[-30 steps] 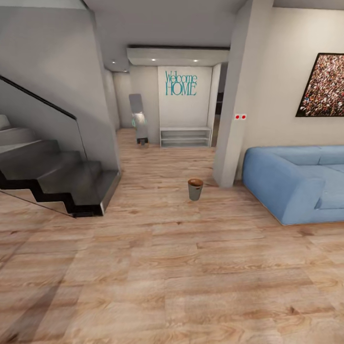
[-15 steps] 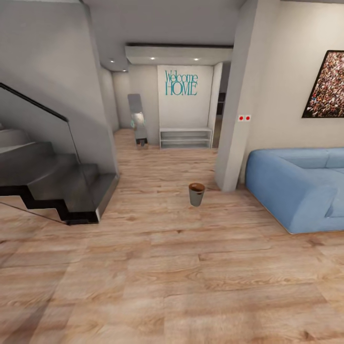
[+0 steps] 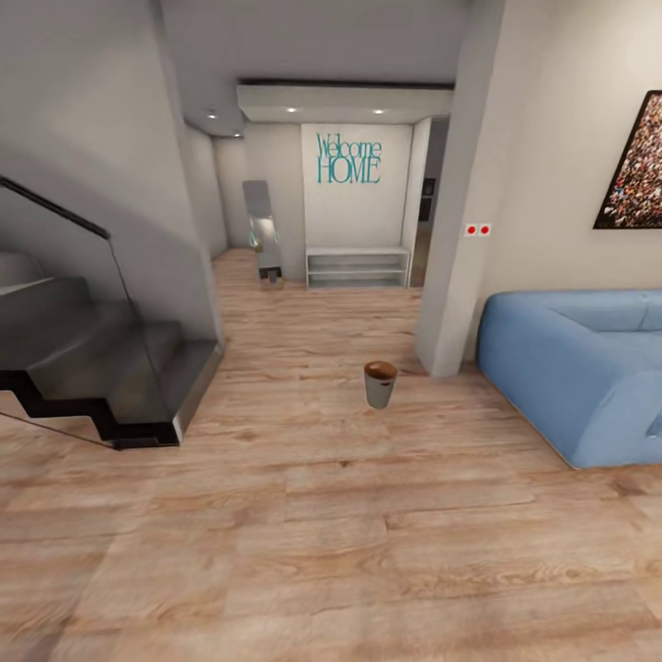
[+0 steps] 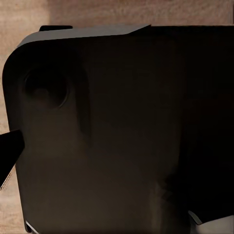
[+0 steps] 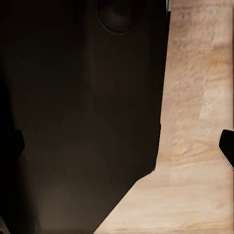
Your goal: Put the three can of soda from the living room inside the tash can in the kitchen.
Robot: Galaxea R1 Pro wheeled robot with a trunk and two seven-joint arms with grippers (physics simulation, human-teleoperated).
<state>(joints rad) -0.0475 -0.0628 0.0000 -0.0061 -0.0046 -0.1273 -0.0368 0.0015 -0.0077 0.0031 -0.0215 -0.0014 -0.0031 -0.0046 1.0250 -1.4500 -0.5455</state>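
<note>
The cans of soda are out of view. A small round bin, the tash can (image 3: 379,384), stands alone on the light wood floor ahead of me, grey-walled with a brown rim and inside. It is near the foot of a white pillar (image 3: 455,211). In the left wrist view my left gripper (image 4: 117,156) faces my own dark body; one fingertip (image 4: 9,153) shows at the picture's edge and nothing is in the middle. My right gripper (image 5: 122,144) is open, its fingertips (image 5: 227,145) wide apart over the dark body and the floor, holding nothing.
A dark staircase (image 3: 110,368) with a glass rail stands at the left. A blue sofa (image 3: 579,368) is at the right, under a framed picture (image 3: 634,175). Beyond lies a white hall with teal "Welcome HOME" lettering (image 3: 348,159) and a low white shelf (image 3: 357,267).
The whole head view has shifted: I have rolled forward. The bin looks a little nearer, the stairs sit further left and the sofa further right.
</note>
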